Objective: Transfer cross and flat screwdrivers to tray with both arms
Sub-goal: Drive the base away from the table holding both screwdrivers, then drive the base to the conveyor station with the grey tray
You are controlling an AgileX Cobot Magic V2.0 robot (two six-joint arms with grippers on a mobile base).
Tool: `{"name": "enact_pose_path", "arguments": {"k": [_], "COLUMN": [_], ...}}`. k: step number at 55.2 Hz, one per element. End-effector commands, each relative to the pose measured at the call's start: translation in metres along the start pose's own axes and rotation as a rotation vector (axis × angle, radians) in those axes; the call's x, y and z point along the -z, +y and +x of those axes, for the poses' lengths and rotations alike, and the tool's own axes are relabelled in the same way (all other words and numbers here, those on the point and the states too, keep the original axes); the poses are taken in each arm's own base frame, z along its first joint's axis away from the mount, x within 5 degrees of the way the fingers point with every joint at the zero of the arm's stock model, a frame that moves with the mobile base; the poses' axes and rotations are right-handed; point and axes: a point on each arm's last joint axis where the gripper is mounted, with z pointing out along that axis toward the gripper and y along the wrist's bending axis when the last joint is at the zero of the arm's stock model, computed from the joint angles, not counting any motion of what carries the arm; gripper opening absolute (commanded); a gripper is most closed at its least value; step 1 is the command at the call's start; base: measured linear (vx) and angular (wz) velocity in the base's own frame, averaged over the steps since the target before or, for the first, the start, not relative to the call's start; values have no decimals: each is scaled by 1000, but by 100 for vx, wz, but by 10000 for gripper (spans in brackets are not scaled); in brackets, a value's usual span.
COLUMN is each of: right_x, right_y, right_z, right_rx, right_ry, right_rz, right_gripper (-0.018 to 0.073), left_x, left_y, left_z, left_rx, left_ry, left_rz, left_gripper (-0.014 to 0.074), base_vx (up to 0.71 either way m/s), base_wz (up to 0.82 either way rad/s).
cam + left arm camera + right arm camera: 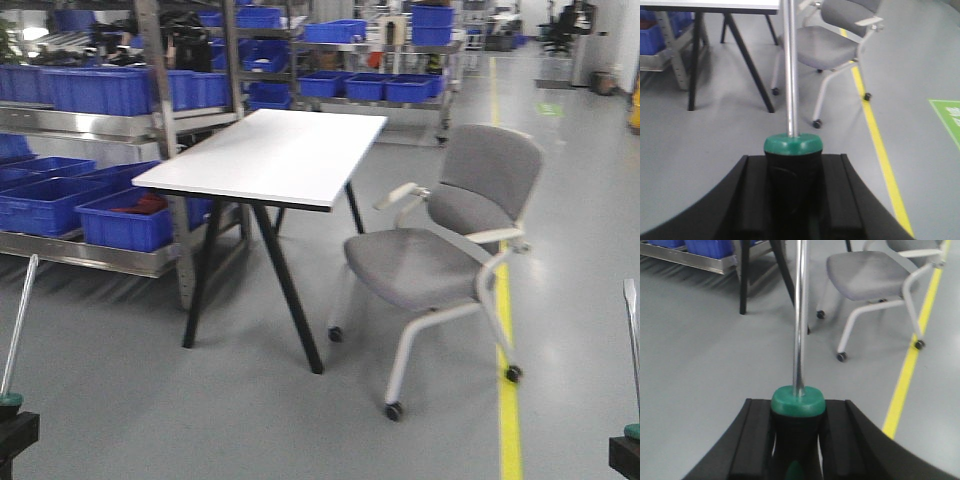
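At near left: the left hand (792,172) pinches the black handle of the left screwdriver (790,75) between its two black fingers (747,200).
Left screwdriver: held off the floor (120,390) and stood up in the hand. Its green cap sits just above the fingers and the silver shaft rises from it. In the front view the shaft leans a little to the right toward its tip.
At near right: the right hand (797,422) pinches the right screwdriver (800,315) by its black handle, one finger on each side.
Right screwdriver: also upright, with the green cap at the finger ends and the shaft running straight up. In the front view it leans slightly left.
Tips: too small and blurred to tell cross from flat.
Desk (270,155): a white top on splayed black legs, far and left of centre, well apart from both hands.
Chair (430,265): a grey seat and back on a white frame with castors, just right of the desk.
Rack (90,255): metal shelving to the left of the desk and behind it, holding blue crates (120,215).
Line (510,420): a yellow stripe on the grey floor, running from near right to far and passing the chair's right side.
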Motion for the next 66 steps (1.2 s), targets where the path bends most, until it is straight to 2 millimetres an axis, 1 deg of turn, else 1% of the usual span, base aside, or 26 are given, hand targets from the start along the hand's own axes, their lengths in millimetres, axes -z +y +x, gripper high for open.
{"name": "enact_pose_path", "arguments": {"k": [1,37,66], "right_x": [6,6,6], "right_y": [0,0,0], "right_z": [-18,-18,-18], "right_rx": [7,7,7], "right_ry": [-124,-124,-125], "right_rz": [1,1,1], "right_gripper": [-8,-8,-8], "left_x": [5,5,5], "left_y": [-1,-1,-1], "left_z": [-19,-19,-19], "left_rx": [12,12,12], "left_ry": [-126,-126,-128], "left_rz": [1,1,1], "left_gripper": [-3,-3,-3], "base_vx": [52,53,56], "base_wz": [44,53,66]}}
